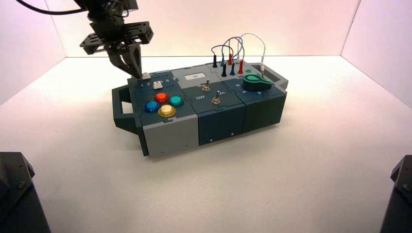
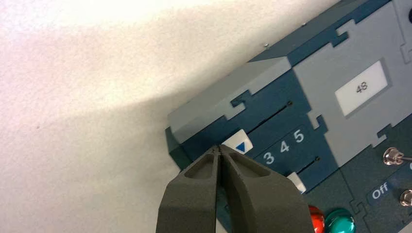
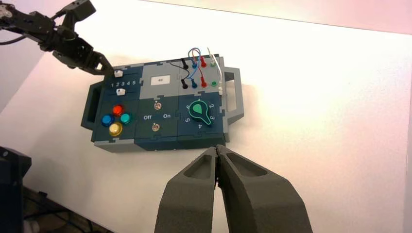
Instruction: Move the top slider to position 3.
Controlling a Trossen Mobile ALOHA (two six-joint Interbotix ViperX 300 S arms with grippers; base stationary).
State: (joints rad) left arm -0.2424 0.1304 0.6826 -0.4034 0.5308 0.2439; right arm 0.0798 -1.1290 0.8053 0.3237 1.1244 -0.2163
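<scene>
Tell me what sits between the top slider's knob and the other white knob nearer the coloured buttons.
The printed number row. In the left wrist view, digits 3, 4, 5 lie on the dark panel between the top slider and the lower white knob; the left gripper hides the lower digits.

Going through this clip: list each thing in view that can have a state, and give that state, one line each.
left gripper: shut, tips at the top slider's knob
right gripper: shut, held away from the box
top slider: knob short of the printed 3, on the low-number side
lower slider: partly hidden, position unclear
display: reads 48
two toggle switches: positions unclear
green knob: setting unclear
</scene>
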